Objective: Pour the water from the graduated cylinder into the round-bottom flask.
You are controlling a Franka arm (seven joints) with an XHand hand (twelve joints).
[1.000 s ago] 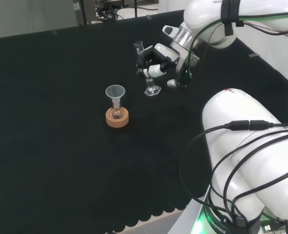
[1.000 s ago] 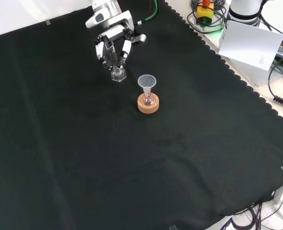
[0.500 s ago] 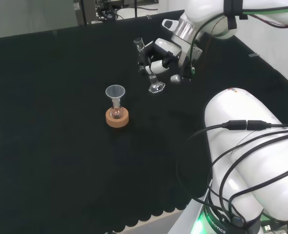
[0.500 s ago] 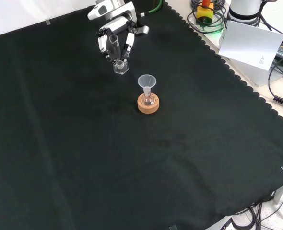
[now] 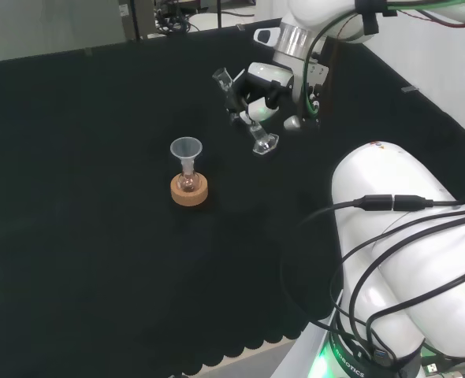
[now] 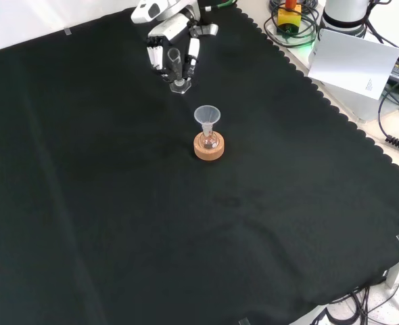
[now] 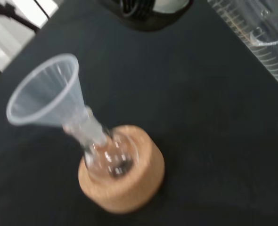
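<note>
While the black-and-white hand [image 5: 265,87] grips the tilted clear glass graduated cylinder [image 5: 245,110] above the cloth's far edge, carry it over the clear plastic funnel [image 5: 186,148] in the cork-ringed round-bottom flask [image 5: 188,183].

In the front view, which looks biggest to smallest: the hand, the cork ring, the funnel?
1. hand
2. cork ring
3. funnel
The ring and funnel look close in size, so their order is unsure.
</note>
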